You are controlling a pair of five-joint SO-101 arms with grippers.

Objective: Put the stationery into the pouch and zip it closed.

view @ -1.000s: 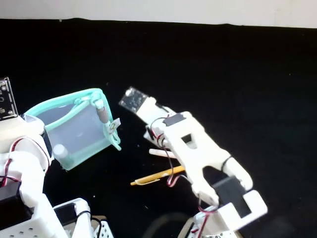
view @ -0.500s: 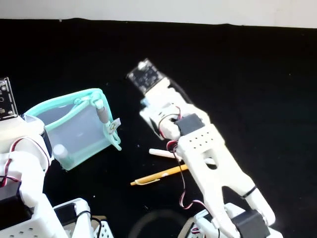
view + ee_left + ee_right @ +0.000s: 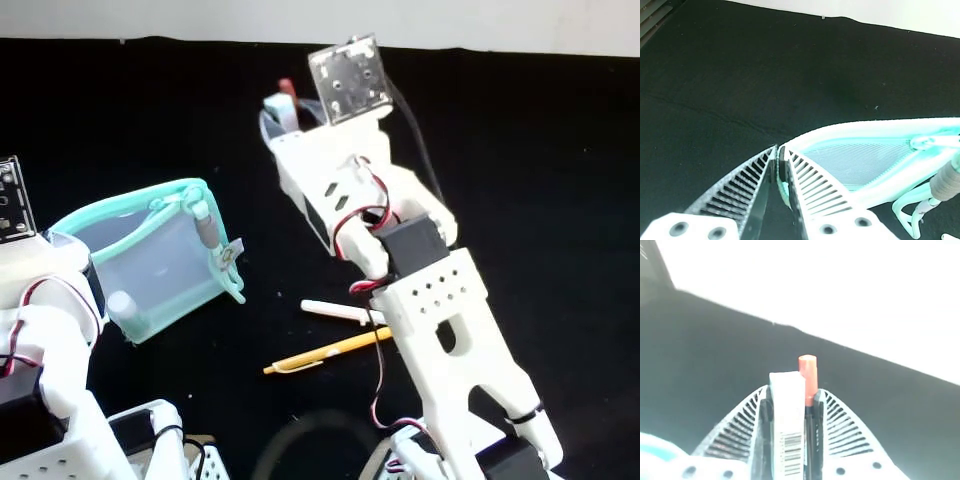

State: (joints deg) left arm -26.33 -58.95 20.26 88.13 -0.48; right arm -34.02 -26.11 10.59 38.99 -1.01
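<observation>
The teal-rimmed clear pouch (image 3: 150, 260) stands open at the left, and my left gripper (image 3: 777, 152) is shut on its rim (image 3: 850, 131). A grey stick (image 3: 206, 226) leans at the pouch's mouth. My right gripper (image 3: 792, 395) is lifted high over the back of the table, shut on a white barcoded block (image 3: 787, 415) and a red-capped pen (image 3: 808, 375) side by side. In the high view that gripper (image 3: 283, 108) sits right of and behind the pouch. A yellow pen (image 3: 320, 355) and a white pen (image 3: 335, 310) lie on the black table below the right arm.
The black tabletop (image 3: 520, 160) stretches free to the right and back, ending at a white wall. The right arm's white body (image 3: 430, 310) hangs over the two pens. The left arm's base (image 3: 40, 400) fills the front left corner.
The right arm has risen from low near the pens and swung toward the back of the table, carrying the block and red-capped pen. Pouch and left arm have stayed still.
</observation>
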